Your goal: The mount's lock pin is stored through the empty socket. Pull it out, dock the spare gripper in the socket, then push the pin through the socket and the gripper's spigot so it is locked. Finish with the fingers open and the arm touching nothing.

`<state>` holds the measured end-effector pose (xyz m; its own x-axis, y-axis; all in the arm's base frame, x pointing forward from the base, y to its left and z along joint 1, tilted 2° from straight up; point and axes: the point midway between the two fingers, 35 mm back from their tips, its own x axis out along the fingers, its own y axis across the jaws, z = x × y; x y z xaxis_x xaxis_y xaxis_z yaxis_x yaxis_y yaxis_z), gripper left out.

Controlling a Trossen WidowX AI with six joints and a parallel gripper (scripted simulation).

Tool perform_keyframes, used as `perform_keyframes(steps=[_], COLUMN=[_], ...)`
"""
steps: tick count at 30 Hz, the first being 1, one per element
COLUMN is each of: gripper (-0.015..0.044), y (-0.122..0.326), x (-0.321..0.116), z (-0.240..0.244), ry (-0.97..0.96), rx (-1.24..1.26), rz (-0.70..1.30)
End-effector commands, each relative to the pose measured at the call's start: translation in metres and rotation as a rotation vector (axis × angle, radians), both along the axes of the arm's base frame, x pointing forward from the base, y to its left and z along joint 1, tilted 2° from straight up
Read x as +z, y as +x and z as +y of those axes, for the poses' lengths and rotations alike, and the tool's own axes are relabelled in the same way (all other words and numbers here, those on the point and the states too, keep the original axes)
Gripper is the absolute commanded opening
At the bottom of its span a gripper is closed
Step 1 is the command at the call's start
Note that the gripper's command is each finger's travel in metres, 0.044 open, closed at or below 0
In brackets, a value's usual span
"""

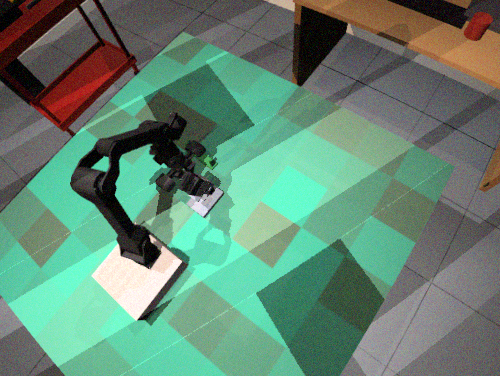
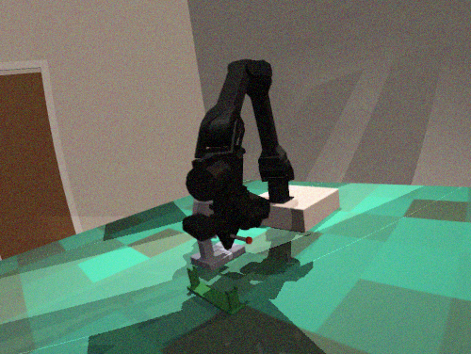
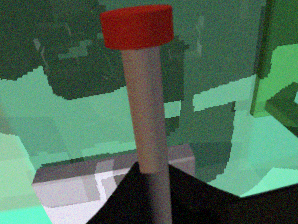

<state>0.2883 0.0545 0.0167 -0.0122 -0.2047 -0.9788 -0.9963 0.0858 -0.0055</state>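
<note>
The lock pin [image 2: 249,240] [image 3: 144,100] has a red head and a pale shaft. My gripper [image 2: 229,244] [image 3: 147,168] is shut on the shaft, with the head sticking out to one side. The pale mount [image 1: 205,206] [image 2: 209,262] [image 3: 65,192] stands behind and below my fingers; its upright is largely hidden by the arm. A dark body, apparently the spare gripper [image 1: 201,187], is over the mount's base in the top view. Its spigot, the socket hole and the pin's far end are hidden, so how it is seated cannot be told.
The green cradle [image 1: 210,161] [image 2: 212,294] [image 3: 259,75] stands beside the mount, with nothing seen in it. The arm's pale base block [image 1: 137,280] [image 2: 320,202] is on the patchwork top. A red cart [image 1: 82,82] and a wooden desk [image 1: 425,45] stand beyond the edges.
</note>
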Motion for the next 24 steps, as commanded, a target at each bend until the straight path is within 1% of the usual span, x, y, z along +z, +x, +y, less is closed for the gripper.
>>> perform_keyframes(steps=[1,24], gripper=[0.0,0.0], y=[-0.001,-0.002], x=[0.0,-0.001], z=[-0.003,-0.016], ry=[-0.005,-0.004], rx=[0.005,0.005], rz=[0.0,0.002])
